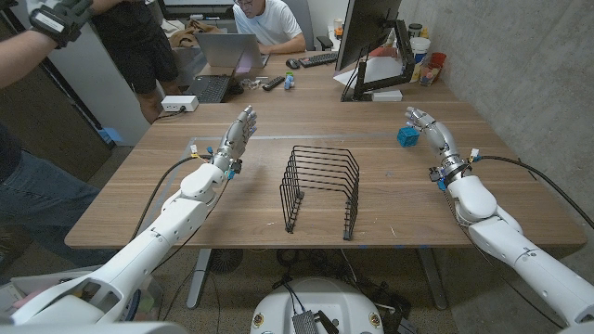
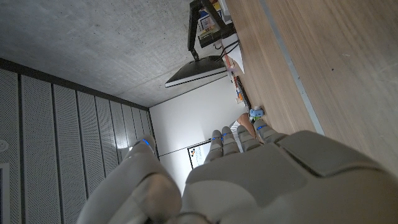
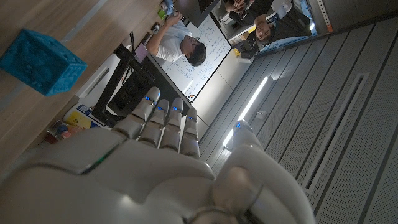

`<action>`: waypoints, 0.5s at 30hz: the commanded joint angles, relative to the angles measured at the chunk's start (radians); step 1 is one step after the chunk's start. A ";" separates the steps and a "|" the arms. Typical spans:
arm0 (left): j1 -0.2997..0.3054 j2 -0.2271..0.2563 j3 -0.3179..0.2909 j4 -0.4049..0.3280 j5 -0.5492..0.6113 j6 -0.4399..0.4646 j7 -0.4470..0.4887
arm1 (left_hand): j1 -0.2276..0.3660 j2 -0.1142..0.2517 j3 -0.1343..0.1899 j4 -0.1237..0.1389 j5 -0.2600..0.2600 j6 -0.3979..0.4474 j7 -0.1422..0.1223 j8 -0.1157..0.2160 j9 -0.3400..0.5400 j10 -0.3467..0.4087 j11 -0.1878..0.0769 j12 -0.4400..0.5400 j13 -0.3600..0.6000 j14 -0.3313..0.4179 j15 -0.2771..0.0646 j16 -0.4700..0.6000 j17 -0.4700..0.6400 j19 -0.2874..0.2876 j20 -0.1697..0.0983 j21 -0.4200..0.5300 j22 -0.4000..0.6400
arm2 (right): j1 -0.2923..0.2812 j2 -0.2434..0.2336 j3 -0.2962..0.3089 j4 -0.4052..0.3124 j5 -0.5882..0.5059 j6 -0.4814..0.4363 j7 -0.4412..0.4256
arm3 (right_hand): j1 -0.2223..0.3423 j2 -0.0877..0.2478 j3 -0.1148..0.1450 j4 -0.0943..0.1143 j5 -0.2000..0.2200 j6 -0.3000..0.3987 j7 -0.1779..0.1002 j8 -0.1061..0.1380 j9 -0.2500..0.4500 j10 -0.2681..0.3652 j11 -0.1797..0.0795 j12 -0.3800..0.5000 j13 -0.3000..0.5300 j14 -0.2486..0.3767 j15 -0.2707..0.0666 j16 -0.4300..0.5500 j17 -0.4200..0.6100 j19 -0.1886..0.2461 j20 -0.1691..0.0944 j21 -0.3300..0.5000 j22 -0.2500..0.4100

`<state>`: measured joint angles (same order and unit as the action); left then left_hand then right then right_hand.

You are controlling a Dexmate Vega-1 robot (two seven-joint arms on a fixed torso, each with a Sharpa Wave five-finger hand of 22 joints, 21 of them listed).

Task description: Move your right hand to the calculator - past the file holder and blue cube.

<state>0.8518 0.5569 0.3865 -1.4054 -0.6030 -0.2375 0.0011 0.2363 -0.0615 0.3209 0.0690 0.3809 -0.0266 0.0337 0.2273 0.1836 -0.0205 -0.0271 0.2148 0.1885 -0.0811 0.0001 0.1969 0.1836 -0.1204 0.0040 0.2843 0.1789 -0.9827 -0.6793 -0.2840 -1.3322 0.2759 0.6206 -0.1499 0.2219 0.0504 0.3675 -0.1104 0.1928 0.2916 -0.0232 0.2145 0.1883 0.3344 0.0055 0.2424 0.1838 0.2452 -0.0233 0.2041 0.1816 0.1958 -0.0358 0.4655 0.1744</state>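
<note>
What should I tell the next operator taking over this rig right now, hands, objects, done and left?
Left hand: holds nothing, fingers extended, raised over the table's left side.
Right hand: holds nothing, above and short of the blue cube at the table's right; they do not touch.
File holder: black wire rack, standing mid-table, well to the left of the right hand.
Calculator: I cannot pick one out on the wooden table; find it before moving.
Done: right hand is raised over the table, not yet at the cube.
Left: carry the right hand on to the calculator.
</note>
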 commanded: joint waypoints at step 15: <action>-0.024 -0.005 0.003 0.027 0.003 0.001 -0.010 | 0.011 0.000 -0.004 -0.001 0.000 0.007 0.002 -0.008 0.005 0.005 -0.004 -0.005 0.001 -0.001 0.001 -0.005 0.005 0.001 0.006 -0.007 0.005 | -0.056 -0.062 0.025 -0.079 -0.138 -0.063 -0.104 | 0.011 0.000 0.003 -0.007 0.006 0.011 -0.005 0.005 0.005 0.015 -0.005 0.006 0.003 0.011 -0.005 0.005 0.003 0.017 -0.011 -0.009 0.003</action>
<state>0.8371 0.5542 0.3880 -1.3896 -0.6018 -0.2370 -0.0034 0.2363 -0.0615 0.3210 0.0689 0.3809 -0.0267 0.0337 0.2196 0.1836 -0.0205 -0.0271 0.2108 0.1885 -0.0812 0.0001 0.1967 0.1835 -0.1204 0.0039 0.2843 0.1789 -1.0196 -0.7213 -0.2672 -1.3820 0.1887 0.5806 -0.2147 0.2218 0.0504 0.3674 -0.1104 0.1928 0.2952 -0.0269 0.2145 0.1882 0.3397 0.0002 0.2423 0.1838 0.2489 -0.0272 0.2041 0.1817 0.2029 -0.0429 0.4585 0.1744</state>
